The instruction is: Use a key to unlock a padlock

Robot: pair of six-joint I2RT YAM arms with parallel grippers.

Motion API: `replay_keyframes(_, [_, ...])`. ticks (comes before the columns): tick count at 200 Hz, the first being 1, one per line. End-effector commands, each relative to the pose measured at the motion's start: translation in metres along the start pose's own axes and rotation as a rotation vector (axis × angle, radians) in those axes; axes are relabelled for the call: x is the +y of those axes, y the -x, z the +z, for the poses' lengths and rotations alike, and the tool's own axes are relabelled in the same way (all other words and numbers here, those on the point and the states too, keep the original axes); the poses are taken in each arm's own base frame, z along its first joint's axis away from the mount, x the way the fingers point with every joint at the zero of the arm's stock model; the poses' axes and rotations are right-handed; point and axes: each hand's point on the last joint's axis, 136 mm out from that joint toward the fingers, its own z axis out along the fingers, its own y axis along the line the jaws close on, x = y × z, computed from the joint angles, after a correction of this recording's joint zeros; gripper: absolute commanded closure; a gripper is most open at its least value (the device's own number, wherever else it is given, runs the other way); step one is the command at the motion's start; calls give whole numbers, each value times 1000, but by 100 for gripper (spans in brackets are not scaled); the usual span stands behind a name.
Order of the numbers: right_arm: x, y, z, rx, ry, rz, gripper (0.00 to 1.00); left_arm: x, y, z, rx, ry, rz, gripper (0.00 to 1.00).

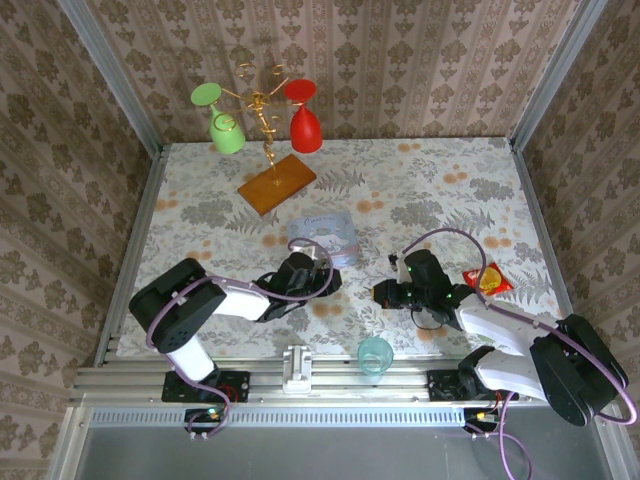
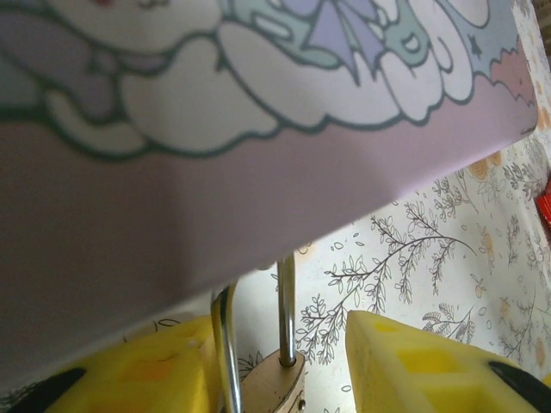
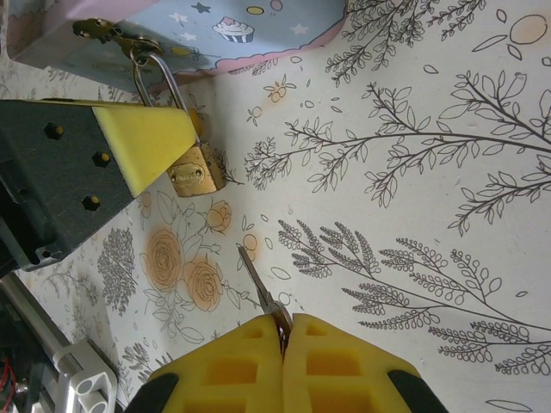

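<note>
The brass padlock (image 3: 196, 169) hangs by its silvery shackle (image 2: 287, 310) from the hasp of the pastel tin box (image 1: 325, 238). My left gripper (image 2: 280, 340) straddles the padlock (image 2: 277, 385). Its left pad (image 2: 146, 370) lies against the shackle, while the right pad (image 2: 430, 366) stands apart from the body, so the jaws are open. My right gripper (image 3: 284, 331) is shut on the key (image 3: 258, 282), whose thin blade points toward the padlock from a short way off, just above the floral tablecloth. From above, the left gripper (image 1: 322, 272) sits at the box's near edge and the right gripper (image 1: 385, 292) faces it.
A gold wire stand (image 1: 265, 110) on a wooden base (image 1: 277, 183) carries a green glass (image 1: 226, 130) and a red glass (image 1: 305, 125) at the back. A teal cup (image 1: 376, 355) stands at the near edge between the arms. A red snack packet (image 1: 487, 279) lies to the right.
</note>
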Motion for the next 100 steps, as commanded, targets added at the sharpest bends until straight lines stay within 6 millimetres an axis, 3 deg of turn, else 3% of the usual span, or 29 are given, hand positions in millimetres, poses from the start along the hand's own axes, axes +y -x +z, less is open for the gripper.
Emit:
replay_keyframes(1, [2,7,1,-18,9,11,100,17,-16,-2,33,58,-37,61])
replay_keyframes(25, [6,10,2,-29,30,27,100,16,-15,-1,25,50,-46,65])
replay_keyframes(43, [11,11,6,-28,54,52,100,14,-13,-1,22,46,-48,78])
replay_keyframes(71, [13,9,15,-9,81,104,100,15,-13,1,28,47,-54,79])
replay_keyframes(89, [13,7,20,-2,87,111,100,16,-15,5,35,42,-65,94])
replay_keyframes(100, [13,6,22,0,86,114,100,15,-15,6,38,35,-73,95])
